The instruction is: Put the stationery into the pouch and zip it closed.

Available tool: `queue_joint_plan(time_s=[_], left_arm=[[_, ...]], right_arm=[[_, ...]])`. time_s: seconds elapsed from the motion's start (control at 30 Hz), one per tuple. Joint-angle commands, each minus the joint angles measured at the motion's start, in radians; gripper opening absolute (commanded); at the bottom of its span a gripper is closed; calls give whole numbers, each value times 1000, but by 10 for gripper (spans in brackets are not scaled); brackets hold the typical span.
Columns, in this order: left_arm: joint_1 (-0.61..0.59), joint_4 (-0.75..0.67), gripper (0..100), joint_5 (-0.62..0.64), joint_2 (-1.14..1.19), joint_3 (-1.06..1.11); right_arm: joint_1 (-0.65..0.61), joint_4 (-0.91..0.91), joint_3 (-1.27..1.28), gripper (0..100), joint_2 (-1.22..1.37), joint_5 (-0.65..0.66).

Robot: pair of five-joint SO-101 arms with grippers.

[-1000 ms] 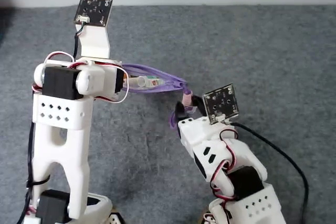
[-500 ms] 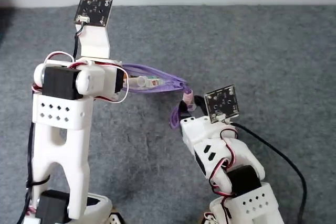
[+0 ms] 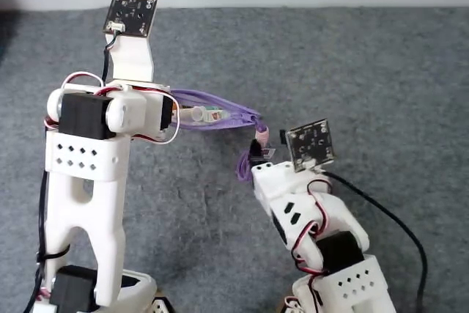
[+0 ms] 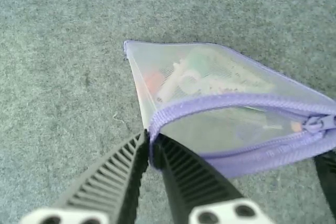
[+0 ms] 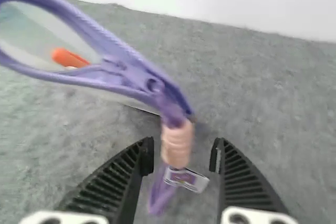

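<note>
A translucent purple pouch hangs above the grey mat between the two arms. Stationery shows through its side, and an orange piece lies inside too. My left gripper is shut on the pouch's zip end at one corner. The zip slider sits at the other end, near the right arm. A pink bead pull with a small tag dangles from it. My right gripper is open, one finger on each side of the pull without touching it. In the high view the right gripper sits just below the pouch's right tip.
Grey carpet-like mat covers the table, with free room to the right and at the back. A pale wall runs along the far edge. A black cable trails from the right arm.
The right arm has shifted slightly to the right, and its gripper has opened wider around the pink pull. The left arm and the pouch have stayed in place.
</note>
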Motion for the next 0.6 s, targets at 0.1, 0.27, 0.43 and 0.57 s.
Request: queue_joint_plan(time_s=[0.1, 0.27, 0.43, 0.57], left_arm=[[-6, -17, 11, 5, -11, 10], [-6, -17, 11, 5, -11, 10], [-6, -17, 11, 5, -11, 10], [-6, -17, 11, 3, -12, 10]], right_arm=[[1, -124, 9, 179, 91, 14], [8, -220, -18, 177, 220, 14], [10, -214, -66, 177, 278, 14], [10, -214, -69, 177, 278, 14]])
